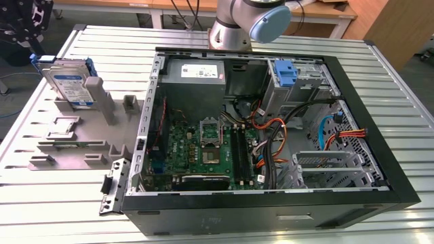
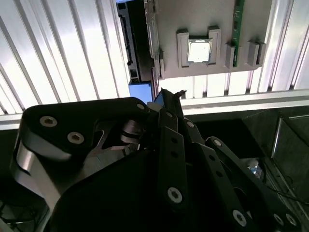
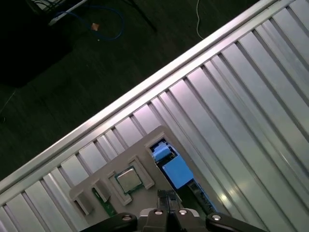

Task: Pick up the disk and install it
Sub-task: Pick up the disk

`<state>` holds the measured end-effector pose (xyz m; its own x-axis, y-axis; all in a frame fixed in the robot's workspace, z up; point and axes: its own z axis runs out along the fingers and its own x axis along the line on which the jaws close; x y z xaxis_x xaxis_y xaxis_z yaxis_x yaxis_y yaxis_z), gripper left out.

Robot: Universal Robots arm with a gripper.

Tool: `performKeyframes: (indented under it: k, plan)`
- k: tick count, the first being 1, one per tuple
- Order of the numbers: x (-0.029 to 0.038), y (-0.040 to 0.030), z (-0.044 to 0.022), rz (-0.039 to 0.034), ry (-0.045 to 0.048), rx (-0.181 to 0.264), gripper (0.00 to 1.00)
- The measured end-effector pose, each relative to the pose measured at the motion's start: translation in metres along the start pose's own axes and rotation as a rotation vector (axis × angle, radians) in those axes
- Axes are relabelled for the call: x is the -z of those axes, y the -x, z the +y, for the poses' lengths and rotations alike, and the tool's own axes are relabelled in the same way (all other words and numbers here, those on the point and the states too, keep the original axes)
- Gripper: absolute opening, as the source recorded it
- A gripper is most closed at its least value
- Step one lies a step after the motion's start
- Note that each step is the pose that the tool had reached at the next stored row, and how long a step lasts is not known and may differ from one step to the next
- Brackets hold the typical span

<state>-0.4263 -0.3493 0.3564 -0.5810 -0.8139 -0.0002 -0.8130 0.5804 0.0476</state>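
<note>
The disk (image 1: 70, 84), silver with a white-and-blue label and a blue bracket, stands on edge in a slot of the grey fixture (image 1: 68, 147) at the exterior view's left. My gripper (image 1: 20, 28) hangs right at its top edge, near the table's far left corner. In the first wrist view the disk's blue top edge (image 3: 176, 170) lies below the gripper (image 3: 166, 195). The second wrist view shows a patch of that blue disk (image 2: 144, 92) just beyond the gripper (image 2: 166, 95). The fingers meet at their tips, shut, with nothing between them.
An open black computer case (image 1: 271, 203) fills the middle of the slatted metal table (image 1: 400, 96), with motherboard (image 1: 203, 152), cables and a blue latch piece (image 1: 286, 73) inside. A processor chip (image 3: 128, 180) sits on the fixture beside the disk. The table edge and dark floor (image 3: 72, 72) lie close by.
</note>
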Motion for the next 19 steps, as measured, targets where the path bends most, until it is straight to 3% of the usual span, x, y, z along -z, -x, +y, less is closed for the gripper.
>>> performKeyframes:
  k: [19]
  plan:
    - [-0.0001, 0.0000, 0.0000, 0.0070, 0.0011, 0.197, 0.10]
